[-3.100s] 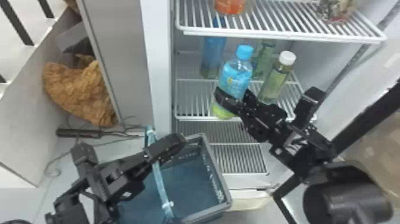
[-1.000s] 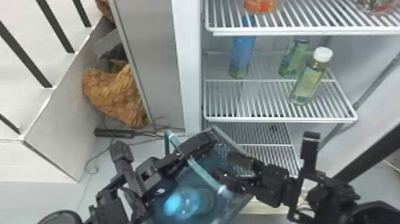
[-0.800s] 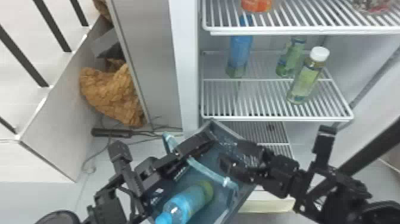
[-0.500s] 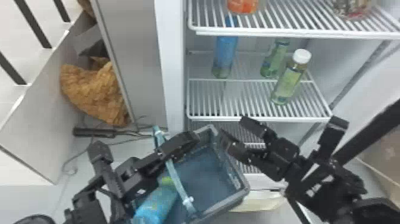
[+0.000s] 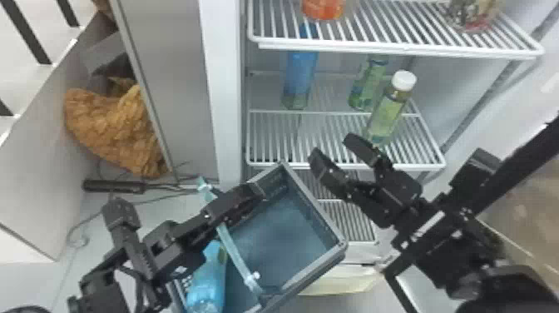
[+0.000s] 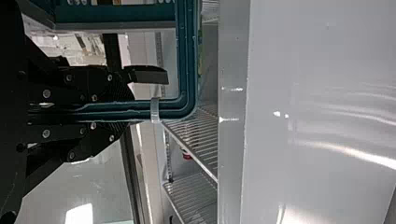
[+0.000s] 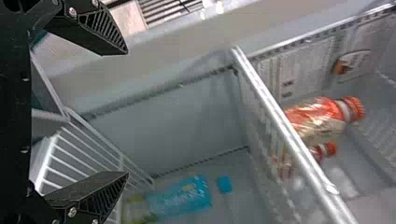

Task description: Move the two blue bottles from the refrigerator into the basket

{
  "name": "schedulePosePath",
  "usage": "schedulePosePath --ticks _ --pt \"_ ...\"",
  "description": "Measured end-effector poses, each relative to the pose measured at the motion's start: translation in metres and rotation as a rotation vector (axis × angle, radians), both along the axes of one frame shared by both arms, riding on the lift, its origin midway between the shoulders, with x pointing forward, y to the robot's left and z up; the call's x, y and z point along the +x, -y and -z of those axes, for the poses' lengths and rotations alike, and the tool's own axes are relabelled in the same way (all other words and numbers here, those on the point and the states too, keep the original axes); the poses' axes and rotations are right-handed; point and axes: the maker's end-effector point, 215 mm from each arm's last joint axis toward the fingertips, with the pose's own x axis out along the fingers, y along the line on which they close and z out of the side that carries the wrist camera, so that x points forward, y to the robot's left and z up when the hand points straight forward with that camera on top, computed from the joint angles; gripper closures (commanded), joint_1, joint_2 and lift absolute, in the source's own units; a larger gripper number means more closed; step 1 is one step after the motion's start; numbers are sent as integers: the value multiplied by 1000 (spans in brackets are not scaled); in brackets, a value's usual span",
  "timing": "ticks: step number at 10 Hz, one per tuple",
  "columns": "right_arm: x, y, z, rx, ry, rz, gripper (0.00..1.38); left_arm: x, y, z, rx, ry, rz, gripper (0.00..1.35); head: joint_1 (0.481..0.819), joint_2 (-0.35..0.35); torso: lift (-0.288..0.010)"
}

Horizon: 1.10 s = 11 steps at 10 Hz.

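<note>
Standing largest, refrigerator (image 5: 228,91): white, fitted with white wire shelves (image 5: 399,52).
Basket (image 5: 317,208): dark grey-blue, rim set askew, in front of the refrigerator; pale teal handle (image 5: 237,254).
Right gripper (image 5: 336,149): black, fingers spread, nothing between them; positioned by the front edge of the middle shelf, one finger before the foot of the white-capped bottle.
Left gripper (image 5: 245,199): black, fingers pinching the basket's handle.
Blue bottle in the basket (image 5: 208,279): light blue, green at one end, lying along the basket's left side, partly behind the left arm.
Blue bottle in the refrigerator (image 5: 300,75): upright, towards the left rear of the middle shelf; blue cap (image 7: 224,185), blue label with pale print, yellow-green lower part; upper end seen through the shelf above.
White-capped bottle (image 5: 384,114): clear, greenish, upright on the middle shelf, right of the blue one.
Green bottle (image 5: 368,85): upright, just behind the white-capped one.
Orange item (image 5: 323,8): on the upper shelf, cut by the head view's edge.
</note>
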Motion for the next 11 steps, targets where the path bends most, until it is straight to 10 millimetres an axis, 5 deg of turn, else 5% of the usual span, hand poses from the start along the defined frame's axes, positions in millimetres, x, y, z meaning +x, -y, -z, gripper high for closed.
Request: schedulePosePath --ticks 6,11 --pt "45 38 -33 -12 152 152 134 -10 12 6 29 -1 55 1199 695 -190 -220" --pt "83 53 -32 -75 179 212 125 -16 19 14 74 0 97 1199 695 -212 -220"
